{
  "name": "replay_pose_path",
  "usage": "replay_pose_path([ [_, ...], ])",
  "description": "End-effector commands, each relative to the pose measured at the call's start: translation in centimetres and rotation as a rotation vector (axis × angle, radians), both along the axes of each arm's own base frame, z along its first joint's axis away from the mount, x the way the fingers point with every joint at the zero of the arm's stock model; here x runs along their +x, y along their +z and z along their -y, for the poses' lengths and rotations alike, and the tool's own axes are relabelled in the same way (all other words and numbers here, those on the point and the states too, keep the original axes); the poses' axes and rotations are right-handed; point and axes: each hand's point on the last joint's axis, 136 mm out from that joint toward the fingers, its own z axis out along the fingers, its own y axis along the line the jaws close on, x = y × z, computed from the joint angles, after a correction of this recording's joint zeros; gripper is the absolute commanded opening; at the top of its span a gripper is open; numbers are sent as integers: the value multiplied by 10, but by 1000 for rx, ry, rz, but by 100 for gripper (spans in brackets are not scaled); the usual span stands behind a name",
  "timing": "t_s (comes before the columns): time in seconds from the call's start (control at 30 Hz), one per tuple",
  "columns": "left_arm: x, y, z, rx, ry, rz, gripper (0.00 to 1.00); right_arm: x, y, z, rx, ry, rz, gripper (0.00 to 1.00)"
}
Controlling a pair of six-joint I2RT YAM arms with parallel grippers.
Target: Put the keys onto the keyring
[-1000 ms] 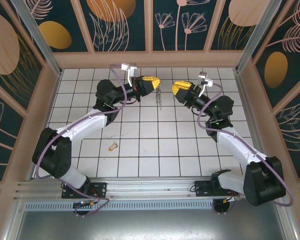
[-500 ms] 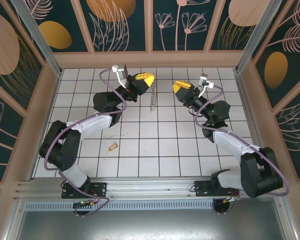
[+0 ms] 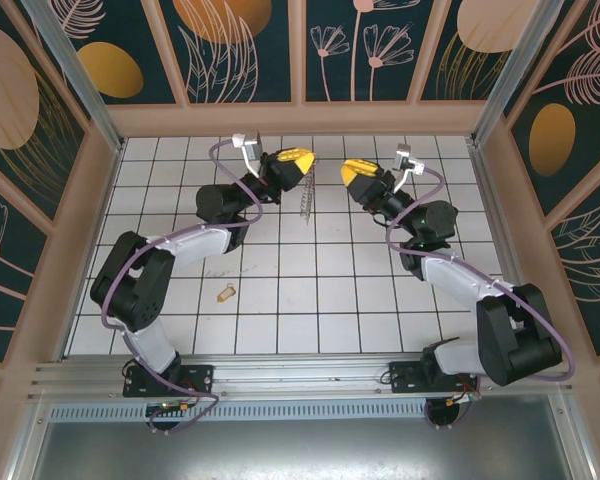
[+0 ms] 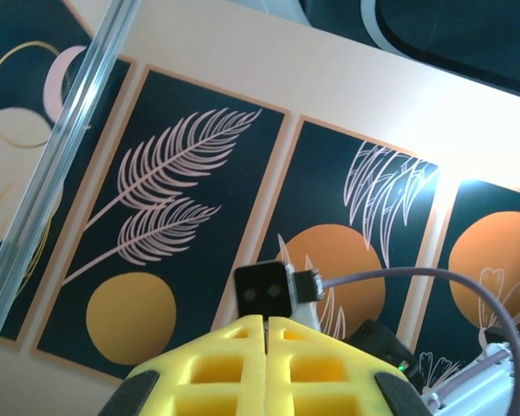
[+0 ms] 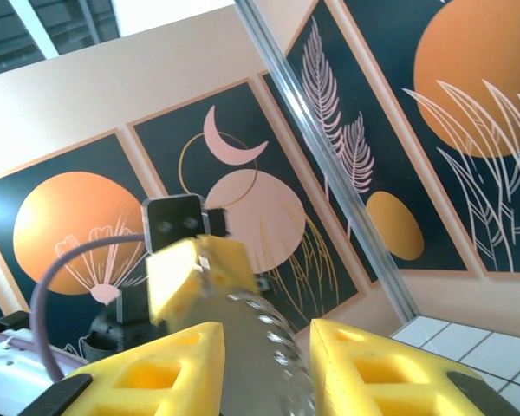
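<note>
Currently: the bench [image 3: 380, 300] is a white tile grid, walled at the left, right and top of the overhead frame, with the lower centre wide open. Both arms reach to upper centre.

- **Tools:** the left tool [image 3: 302, 163] is closed, pads together in its wrist view. It grips the keyring [image 3: 305, 200], which dangles under it above the tiles. The right tool [image 3: 350, 173] is open, jaws apart, just beside the ring. Its wrist view shows the ring blurred between its fingers.
- **Key:** the key [image 3: 226, 293] lies flat on the tiles lower left, well apart from both tools, unheld.
- **Risks:** if the ring swings, the right tool closes on air or knocks it loose. The tools are near enough to clash. The tiny flat key looks hard to pinch.
- **Room:** the back wall is close, so free room is toward frame bottom.
</note>
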Motion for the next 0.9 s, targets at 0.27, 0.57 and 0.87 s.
replay_pose_path([
  [0.27, -1, 39, -24, -197, 16, -27, 0, -16, 40, -14, 103, 59, 107, 35],
  [0.57, -3, 45, -37, -295, -8, -67, 0, -14, 53, -29, 172, 106, 131, 35],
  [0.87, -6, 48, -44, -332, -16, -75, 0, -2, 59, -37, 228, 107, 111, 34],
])
